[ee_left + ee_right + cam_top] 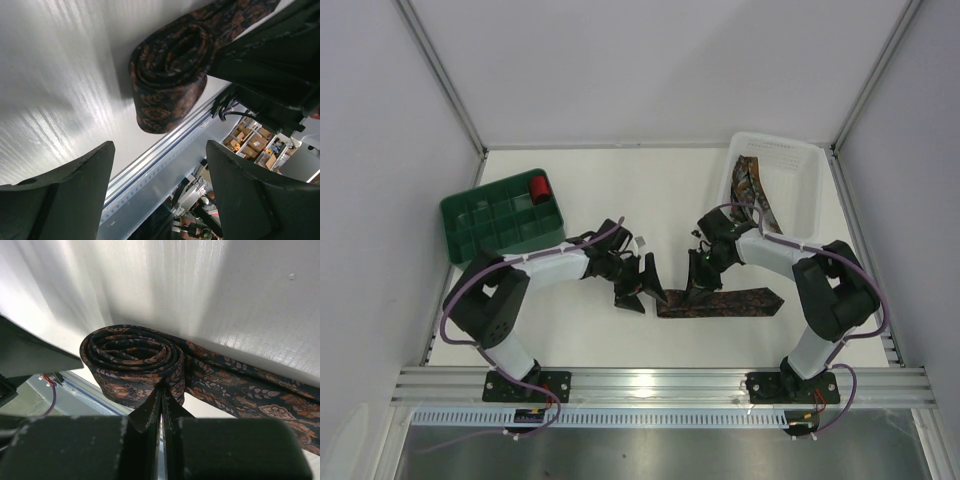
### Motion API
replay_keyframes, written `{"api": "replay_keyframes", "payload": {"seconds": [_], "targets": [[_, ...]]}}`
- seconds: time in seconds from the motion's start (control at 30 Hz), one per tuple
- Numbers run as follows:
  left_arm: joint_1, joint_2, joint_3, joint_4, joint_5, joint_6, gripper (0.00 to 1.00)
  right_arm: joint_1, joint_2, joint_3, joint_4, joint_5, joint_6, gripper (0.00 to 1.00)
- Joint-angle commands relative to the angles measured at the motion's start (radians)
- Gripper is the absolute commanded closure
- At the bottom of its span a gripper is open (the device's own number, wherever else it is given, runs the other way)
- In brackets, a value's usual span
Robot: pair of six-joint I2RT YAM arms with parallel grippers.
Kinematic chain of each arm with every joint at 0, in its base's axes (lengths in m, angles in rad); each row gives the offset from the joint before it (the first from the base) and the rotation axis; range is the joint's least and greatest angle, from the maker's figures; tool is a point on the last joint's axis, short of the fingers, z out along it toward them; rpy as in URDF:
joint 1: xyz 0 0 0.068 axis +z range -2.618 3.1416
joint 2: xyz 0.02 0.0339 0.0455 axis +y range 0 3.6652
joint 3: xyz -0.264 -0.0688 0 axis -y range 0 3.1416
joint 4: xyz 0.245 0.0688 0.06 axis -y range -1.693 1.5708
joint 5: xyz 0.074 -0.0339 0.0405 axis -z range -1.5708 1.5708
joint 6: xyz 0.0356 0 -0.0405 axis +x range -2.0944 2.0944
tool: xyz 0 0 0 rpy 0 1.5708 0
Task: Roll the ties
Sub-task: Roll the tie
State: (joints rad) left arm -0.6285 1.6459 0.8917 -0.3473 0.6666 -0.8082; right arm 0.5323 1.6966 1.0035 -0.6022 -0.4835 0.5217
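Observation:
One patterned tie (725, 302) lies on the table near the front edge. Its left end is wound into a roll (132, 357) and the rest (245, 392) stretches flat to the right. My right gripper (161, 392) is shut, its tips pinching the roll's outer layer. My left gripper (160, 150) stands open just left of the roll (167, 75), with nothing between its fingers. In the overhead view the two grippers, left (645, 285) and right (698, 283), flank the roll. A second tie (752, 190) lies in the white bin (800, 165).
A green compartment tray (500, 222) at the back left holds a small red roll (540, 187). The aluminium rail (660, 382) runs along the table's front edge, close to the tie. White walls enclose the table.

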Motion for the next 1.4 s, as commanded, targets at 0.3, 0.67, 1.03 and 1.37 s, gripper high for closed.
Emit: {"api": "replay_keyframes", "payload": {"seconds": [0.3,0.67,1.03,1.37], "targets": [[-0.004,0.133,0.082,0.068,0.050,-0.045,0.24,-0.003,0.024,-0.017,0.042,-0.006,-0.022,0.94],[-0.027,0.222,0.138,0.064,0.054,-0.062,0.39,-0.003,0.035,-0.016,0.050,-0.007,-0.020,0.94],[-0.028,0.213,0.222,-0.106,-0.012,0.047,0.80,0.018,0.061,-0.008,0.068,-0.017,0.001,0.94],[-0.028,0.140,0.277,-0.280,-0.101,0.145,0.85,0.070,0.090,0.024,0.104,-0.030,0.057,0.94]]}}
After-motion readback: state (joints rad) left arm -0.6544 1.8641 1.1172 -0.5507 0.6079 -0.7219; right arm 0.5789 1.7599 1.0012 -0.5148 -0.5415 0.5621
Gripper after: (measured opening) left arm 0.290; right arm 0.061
